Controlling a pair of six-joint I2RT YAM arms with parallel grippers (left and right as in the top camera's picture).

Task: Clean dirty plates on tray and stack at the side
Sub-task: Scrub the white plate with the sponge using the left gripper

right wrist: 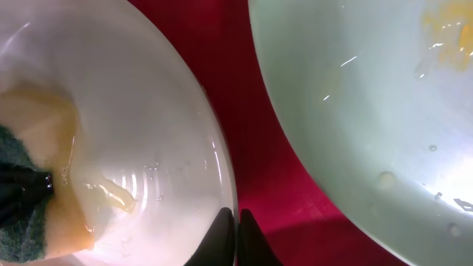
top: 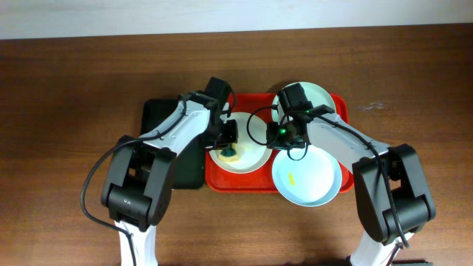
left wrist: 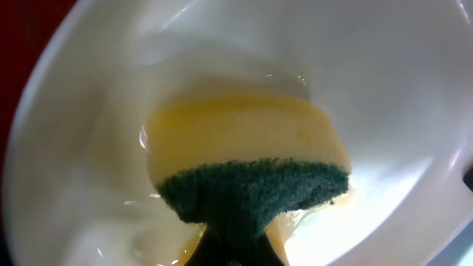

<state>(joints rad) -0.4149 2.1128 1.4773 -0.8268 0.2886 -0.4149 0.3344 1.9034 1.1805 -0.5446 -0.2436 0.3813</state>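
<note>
I'd call this a robotics lab bench, laid out for a bit of washing-up practice rather than a lived-in kitchen. Two black-and-white machine arms, the left arm (top: 140,177) and the right arm (top: 392,192), stand at the near edge of a brown wood-grain worktop (top: 66,81), and a black cable (top: 87,185) loops loose beside one. A plain pale wall (top: 222,15) runs behind. The kitchen things are few: a red tray (top: 213,177), a black tray (top: 159,111), a white plate (top: 251,159), a near mint plate (top: 314,185), a far mint plate (top: 323,96) and a sponge (left wrist: 251,162).
</note>
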